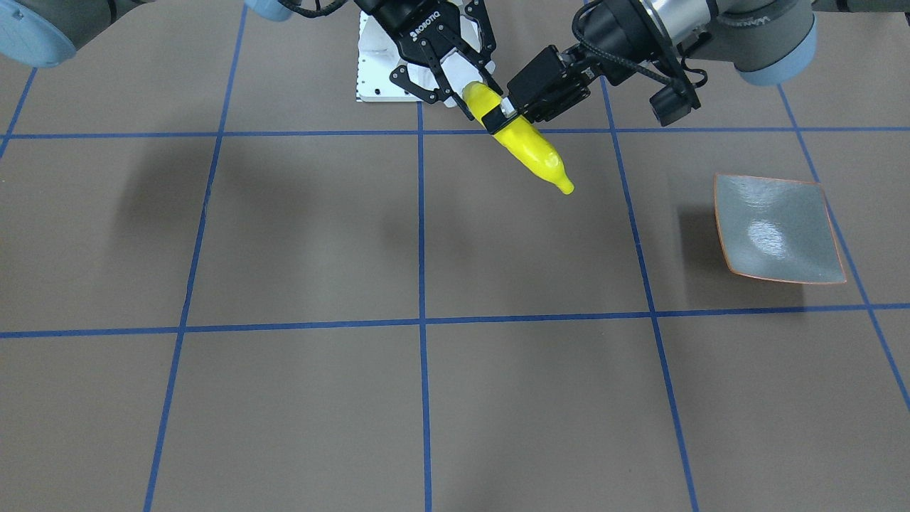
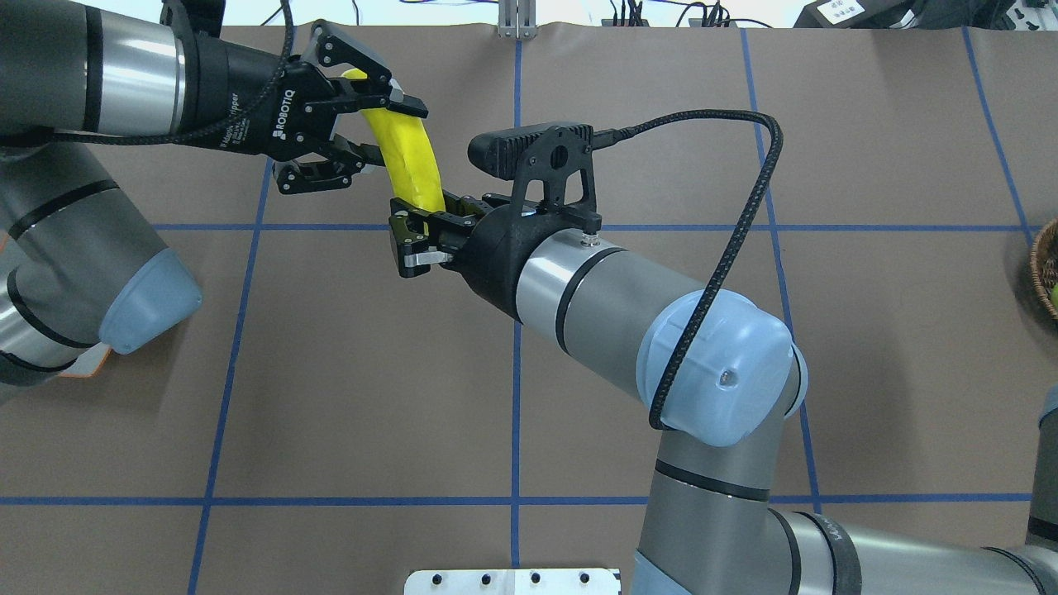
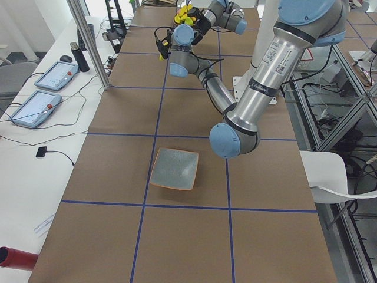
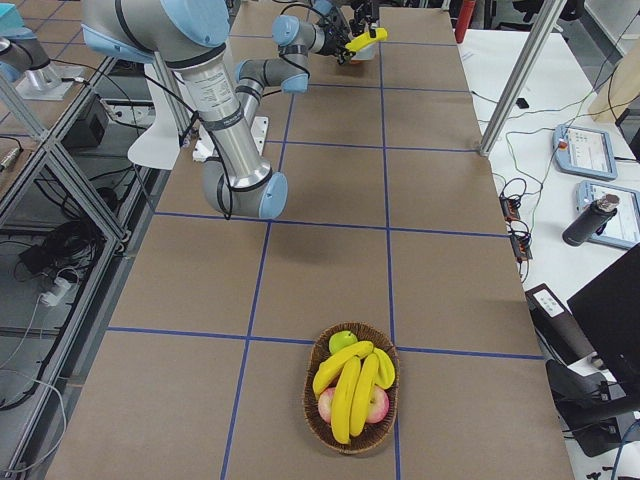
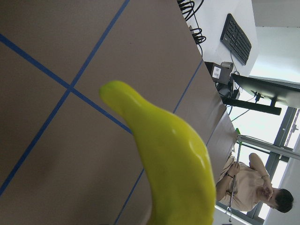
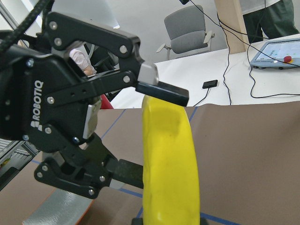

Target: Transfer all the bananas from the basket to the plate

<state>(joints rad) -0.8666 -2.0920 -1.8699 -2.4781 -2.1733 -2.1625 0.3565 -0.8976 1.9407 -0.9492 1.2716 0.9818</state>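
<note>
One yellow banana (image 1: 533, 153) hangs in the air between both grippers over the table's middle. My left gripper (image 1: 501, 114) is closing on its middle (image 2: 405, 157), one finger across the top; it also shows in the overhead view (image 2: 393, 132). My right gripper (image 2: 409, 241) is shut on the banana's near end. The banana's tip fills the left wrist view (image 5: 173, 159). Four more bananas (image 4: 350, 385) lie in the wicker basket (image 4: 385, 425). The grey-green plate (image 1: 778, 231) with an orange rim sits empty on the robot's left side.
The basket also holds red apples (image 4: 377, 405) and a green fruit (image 4: 342, 342); its rim shows at the overhead view's right edge (image 2: 1043, 264). A white mounting plate (image 1: 377, 64) lies by the robot's base. Blue tape lines grid the brown table.
</note>
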